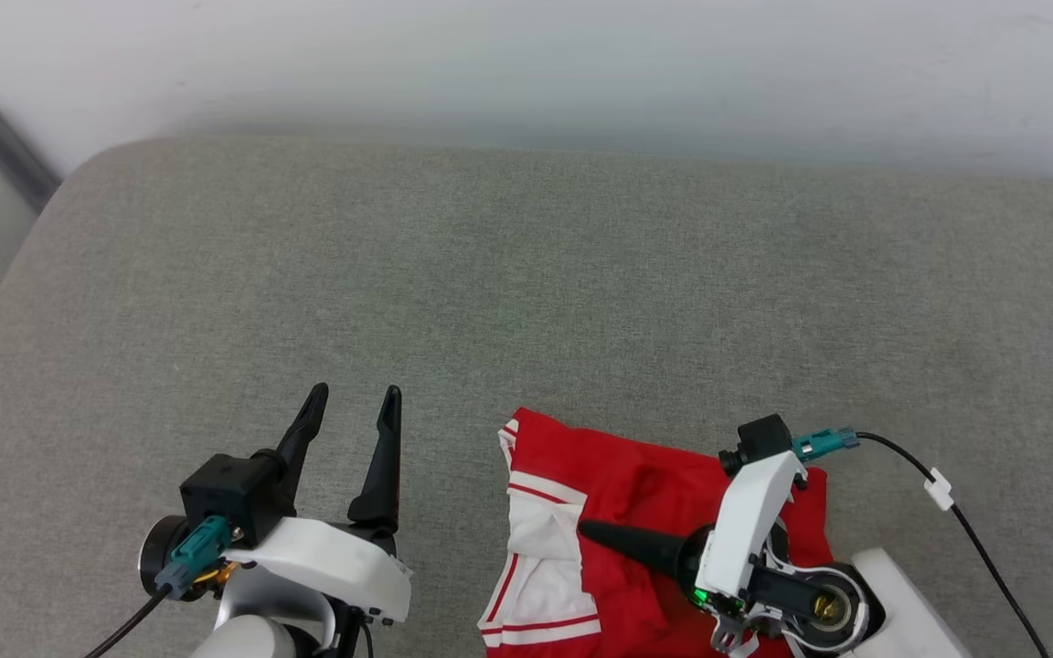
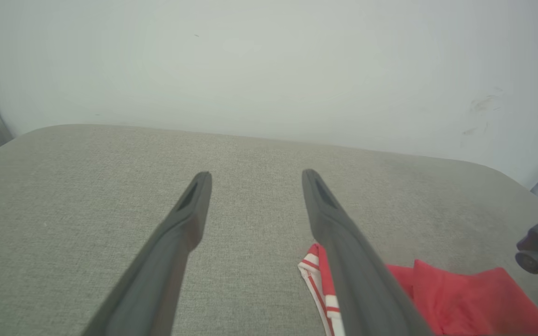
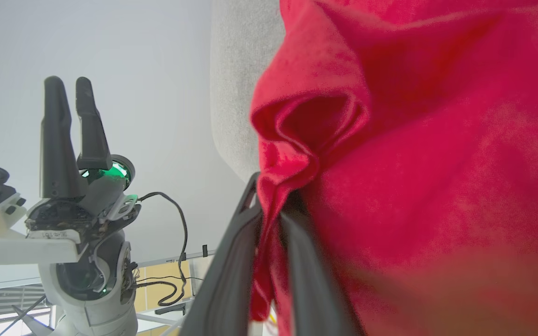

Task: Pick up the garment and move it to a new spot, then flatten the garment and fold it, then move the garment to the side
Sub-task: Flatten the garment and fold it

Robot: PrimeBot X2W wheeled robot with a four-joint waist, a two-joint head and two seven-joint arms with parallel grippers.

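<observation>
garment (image 1: 636, 498): lower edge cut off | right claw (image 3: 271, 205): pinches fold, tips half-hidden

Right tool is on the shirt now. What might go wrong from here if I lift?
1. The right tool pinches only a thin fold of the garment; the cloth may slip out on a lift.
2. The garment lies bunched, its white sleeve crumpled; a one-point lift would likely leave it tangled and harder to flatten.
3. The left tool stands open over the grey cushion, apart from the garment, so nothing backs up the grip.
</observation>
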